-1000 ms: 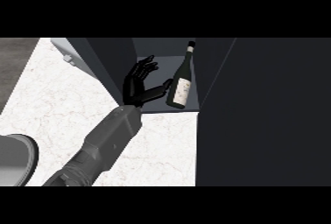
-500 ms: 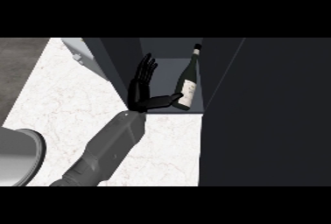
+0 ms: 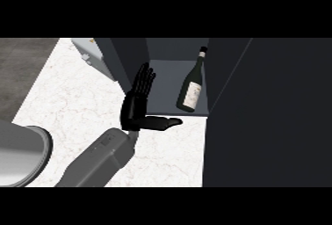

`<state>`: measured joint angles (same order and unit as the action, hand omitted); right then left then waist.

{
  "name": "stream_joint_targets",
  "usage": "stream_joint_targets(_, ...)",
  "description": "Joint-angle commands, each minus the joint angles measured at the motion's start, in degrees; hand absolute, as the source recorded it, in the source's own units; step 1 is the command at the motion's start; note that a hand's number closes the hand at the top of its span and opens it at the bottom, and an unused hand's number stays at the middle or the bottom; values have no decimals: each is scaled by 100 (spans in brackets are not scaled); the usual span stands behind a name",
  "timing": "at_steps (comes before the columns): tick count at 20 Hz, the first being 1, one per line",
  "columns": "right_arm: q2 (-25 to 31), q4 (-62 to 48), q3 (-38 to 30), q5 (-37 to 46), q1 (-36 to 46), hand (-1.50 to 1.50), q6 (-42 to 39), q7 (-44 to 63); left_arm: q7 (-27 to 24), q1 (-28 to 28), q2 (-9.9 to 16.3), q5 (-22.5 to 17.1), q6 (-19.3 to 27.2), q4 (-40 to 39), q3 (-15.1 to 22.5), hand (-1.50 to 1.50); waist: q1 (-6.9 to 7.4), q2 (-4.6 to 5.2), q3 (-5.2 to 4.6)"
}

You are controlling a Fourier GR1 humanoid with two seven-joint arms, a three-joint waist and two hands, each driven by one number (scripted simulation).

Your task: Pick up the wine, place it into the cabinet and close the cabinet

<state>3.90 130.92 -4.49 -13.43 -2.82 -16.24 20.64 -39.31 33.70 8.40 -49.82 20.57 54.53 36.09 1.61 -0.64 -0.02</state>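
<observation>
We look steeply down on a dark glass wine bottle (image 3: pixel 193 84) standing inside the open grey cabinet (image 3: pixel 178 48), on its floor near the right wall. Its long axis runs from the base, close to the cabinet's front edge, up and slightly right to the neck, so the capped mouth points up. A pale rectangular label (image 3: pixel 190 99) covers the lower body, and a narrow pale band circles the neck; we cannot read any writing or brand on either.

Just left of the bottle, and apart from it, we see a black hand (image 3: pixel 136 105) on a grey forearm (image 3: pixel 97 162) that comes in from the lower edge. Its fingers (image 3: pixel 144 79) are straight and close together, pointing toward the back of the cabinet beside the left wall, while the thumb (image 3: pixel 162 123) sticks out to the right below the bottle's base. The hand is released, grasping nothing. We cannot tell from this view alone which of the two hands it is; by its place left of centre we take it as the left.

The white marbled desk (image 3: pixel 65 96) spreads to the left of the cabinet, and a round grey metal bowl (image 3: pixel 16 156) sits at its lower left edge. A broad dark panel (image 3: pixel 272 110) fills the right side, beyond the cabinet's right wall.
</observation>
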Motion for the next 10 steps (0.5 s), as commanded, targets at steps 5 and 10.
stream_joint_targets(5, -4, 190, 93, 6, -39, -150, 27, 152, 837, -1423, 1076, 524, 814, 3196, 395, -150, -92, 33, 6)
stream_joint_targets(10, -213, -239, 430, 544, 538, -150, 323, 93, 1381, -2012, 1364, 872, 1394, 4627, 591, -150, -84, 49, 4)
